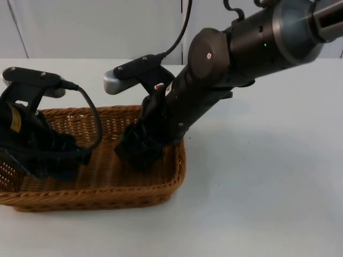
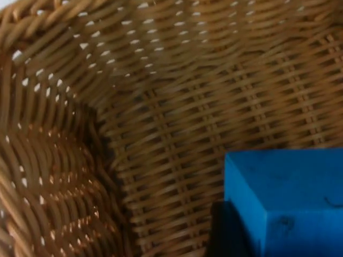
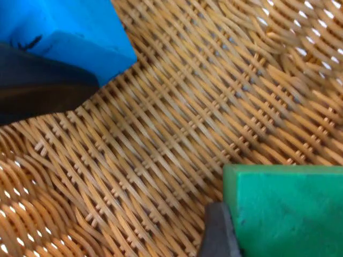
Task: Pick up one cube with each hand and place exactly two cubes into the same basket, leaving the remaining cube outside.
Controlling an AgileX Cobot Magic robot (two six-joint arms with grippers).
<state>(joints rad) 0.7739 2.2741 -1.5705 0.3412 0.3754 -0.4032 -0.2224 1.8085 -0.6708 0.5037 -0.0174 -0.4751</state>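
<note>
Wicker basket (image 1: 161,184), brown weave, sits on the white table (image 1: 268,176) toward the left arm's side; both arms reach down into it.

Left gripper (image 1: 64,160) is low inside the basket, close to the near-left wall. Its wrist view has a blue cube (image 2: 289,198) right at the fingertip (image 2: 225,235), touching it, with the cube over the woven floor. Only one finger can be made out against the cube, so whether the gripper is clamped on it or merely beside it, I cannot tell. Ahead of this gripper the floor runs a short way and then curves up into a corner of the wall (image 2: 59,176); little open room that way.

Right gripper (image 1: 136,152) comes in over the far rim and sits near the basket's middle, the right-hand wall just beside it. In its wrist view a green cube (image 3: 289,209) lies against its fingertip (image 3: 214,230), touching. Grip state again cannot be told. Ahead of it is a stretch of bare weave, and beyond that the blue cube (image 3: 69,32) with the left gripper's dark finger against it; the two cubes are apart, with open floor between them.

Outside the basket, bare table spreads wide past the right arm.
</note>
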